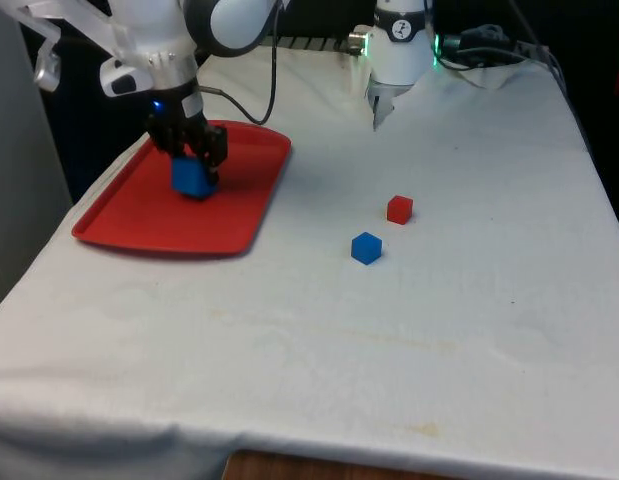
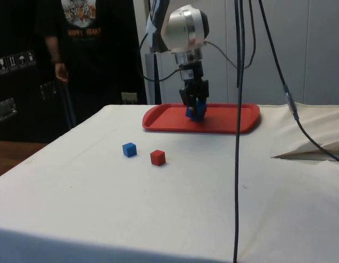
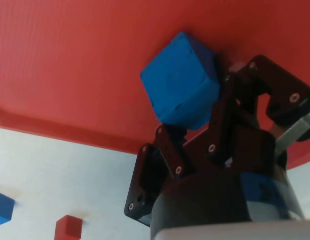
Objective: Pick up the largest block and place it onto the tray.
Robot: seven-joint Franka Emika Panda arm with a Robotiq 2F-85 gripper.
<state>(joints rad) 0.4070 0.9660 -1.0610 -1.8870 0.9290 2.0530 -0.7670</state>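
My black claw (image 1: 196,160) is closed nearly shut at the large, rigid, light-looking blue cube (image 1: 192,177), low over the red plastic tray (image 1: 139,225).

We cannot tell whether the big blue block (image 1: 192,178) touches the tray (image 1: 239,215); the gripper (image 1: 197,155) hides its top in the front view.

The large blue block (image 1: 192,178), a plain cube tilted on an edge, sits on the red tray (image 1: 139,225), a shallow rounded rectangle lying flat on the counter at the front view's left.
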